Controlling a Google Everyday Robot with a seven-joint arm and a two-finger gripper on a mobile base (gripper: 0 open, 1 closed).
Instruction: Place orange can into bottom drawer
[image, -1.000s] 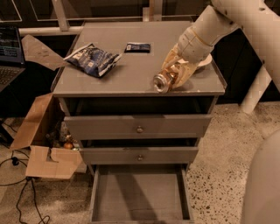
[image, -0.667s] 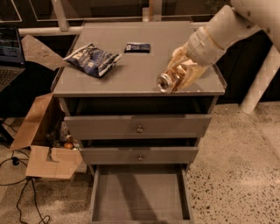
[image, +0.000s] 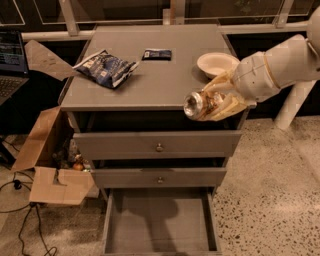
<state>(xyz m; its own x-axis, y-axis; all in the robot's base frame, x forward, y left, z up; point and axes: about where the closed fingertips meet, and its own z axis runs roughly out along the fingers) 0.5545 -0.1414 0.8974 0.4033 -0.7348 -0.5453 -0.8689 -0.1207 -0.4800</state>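
Note:
The orange can lies sideways in my gripper, its silver end facing the camera. The gripper is shut on it and holds it in the air over the cabinet's front right edge, above the drawers. My white arm reaches in from the right. The bottom drawer is pulled open below, a shallow grey tray with nothing in it. The can's shadow falls on the drawer floor.
On the cabinet top lie a blue snack bag, a small dark packet and a cream bowl. Two upper drawers with round knobs are closed. An open cardboard box stands at the left. A laptop is far left.
My gripper has lifted the can off the cabinet top and carried it forward past the front edge. The cream bowl it covered now shows.

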